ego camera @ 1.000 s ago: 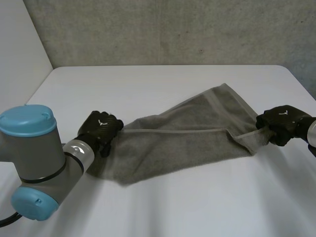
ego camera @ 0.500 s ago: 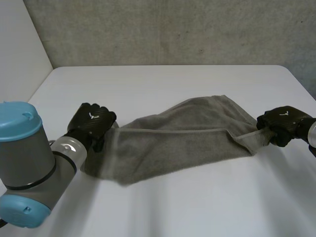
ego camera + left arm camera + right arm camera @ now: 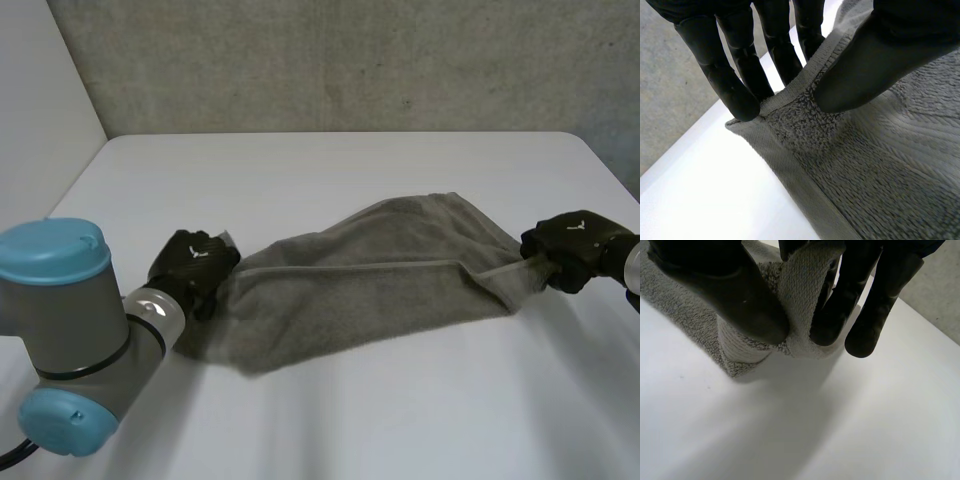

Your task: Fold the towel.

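A grey towel (image 3: 370,285) lies stretched across the white table (image 3: 330,170), folded over lengthwise. My left hand (image 3: 193,262) is at its left end. In the left wrist view the thumb (image 3: 875,60) presses the towel's hemmed corner (image 3: 790,95) against the fingers (image 3: 735,75), so the hand is shut on it. My right hand (image 3: 572,243) holds the right end. In the right wrist view the thumb (image 3: 725,285) and fingers (image 3: 850,295) pinch a bunched fold of the towel (image 3: 807,295).
A grey wall (image 3: 350,60) stands behind the table's far edge. My left arm's grey joint with its light-blue caps (image 3: 60,340) fills the near left. Bare table lies in front of and beyond the towel.
My left hand has closed on the towel's left corner and shifted slightly. The right hand has kept its grip and place.
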